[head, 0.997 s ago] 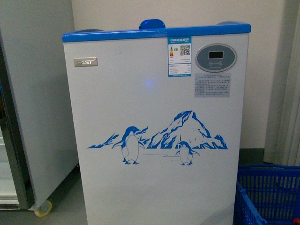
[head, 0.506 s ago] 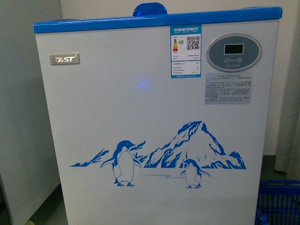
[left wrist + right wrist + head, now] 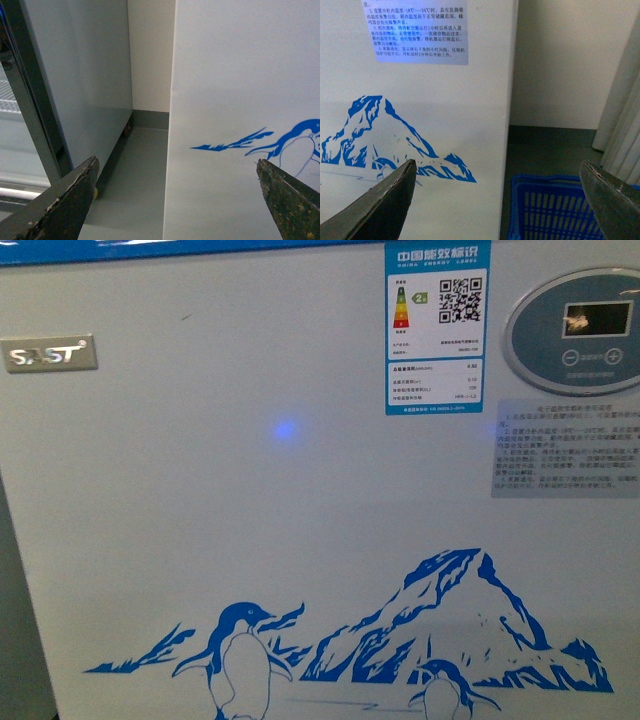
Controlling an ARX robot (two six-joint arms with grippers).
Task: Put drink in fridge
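The fridge [image 3: 300,520], a white chest cooler with a blue top rim and a blue penguin-and-mountain decal, fills the front view at close range. Its front panel also shows in the left wrist view [image 3: 240,100] and the right wrist view [image 3: 420,100]. My left gripper [image 3: 177,200] is open and empty, at the fridge's left front corner. My right gripper [image 3: 497,200] is open and empty, at the fridge's right front corner. No drink shows in any view. The fridge's lid is out of view.
A taller grey cabinet [image 3: 85,75] with a dark-framed glass door stands left of the fridge, a narrow strip of grey floor [image 3: 135,180] between them. A blue plastic basket [image 3: 555,210] sits on the floor right of the fridge. A pale curtain [image 3: 625,100] hangs beyond it.
The front view has closed in on the fridge. Its top rim has slid up almost out of the picture, and the cabinet and blue basket have left that view.
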